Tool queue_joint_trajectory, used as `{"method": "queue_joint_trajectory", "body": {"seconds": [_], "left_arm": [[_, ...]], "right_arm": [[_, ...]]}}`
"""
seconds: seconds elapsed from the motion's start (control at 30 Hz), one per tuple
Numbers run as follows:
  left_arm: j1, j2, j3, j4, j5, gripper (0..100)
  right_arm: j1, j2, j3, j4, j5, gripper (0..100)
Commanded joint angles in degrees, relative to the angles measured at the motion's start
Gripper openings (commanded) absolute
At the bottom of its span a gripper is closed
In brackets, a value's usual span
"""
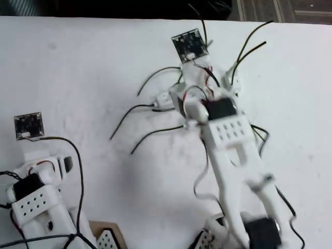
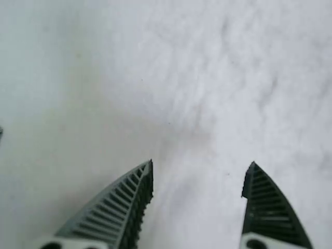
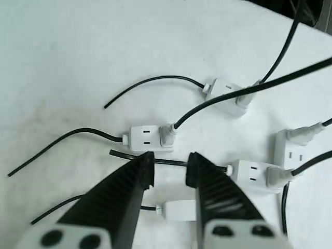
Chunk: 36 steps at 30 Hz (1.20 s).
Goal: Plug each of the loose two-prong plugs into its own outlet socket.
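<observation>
Several white outlet sockets with short black cords lie on the white table. One socket has a white plug seated in it. Another socket farther off also carries a plug, and so does a third socket. My right gripper hovers open just short of the nearest plugged socket, with a small white piece on the table between its fingers. The right arm covers most of this cluster from above; one socket peeks out beside it. My left gripper stands open over bare table.
A further socket with a plug lies at the cluster's edge. Loose black cords trail from the sockets toward the table's middle. The left arm sits at the near left corner, by a brown board.
</observation>
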Motion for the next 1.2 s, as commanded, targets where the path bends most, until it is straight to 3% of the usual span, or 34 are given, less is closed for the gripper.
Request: {"method": "queue_joint_trajectory", "body": {"seconds": [0.0,0.17,0.5,0.67,0.9,1.17], "left_arm": [[1.2,-0.7,0.2,-2.9,0.6,24],[3.2,-0.7,-1.8,-2.9,0.4,2],[9.9,-0.7,-5.2,-2.8,0.7,2],[15.2,-0.7,-7.5,-1.8,6.7,2],[23.2,-1.7,-10.9,3.5,9.2,2],[28.1,-22.7,-0.6,3.7,10.8,2]], "right_arm": [[-0.8,-12.0,-1.9,8.5,0.0,1.4],[1.4,-20.4,2.5,16.0,0.0,1.8],[12.4,-41.0,23.5,18.7,0.2,1.8],[13.4,-51.3,34.2,18.7,0.1,1.8],[14.1,-64.3,49.0,18.4,-0.1,1.8],[16.7,-78.9,61.2,18.4,0.4,1.8]]}}
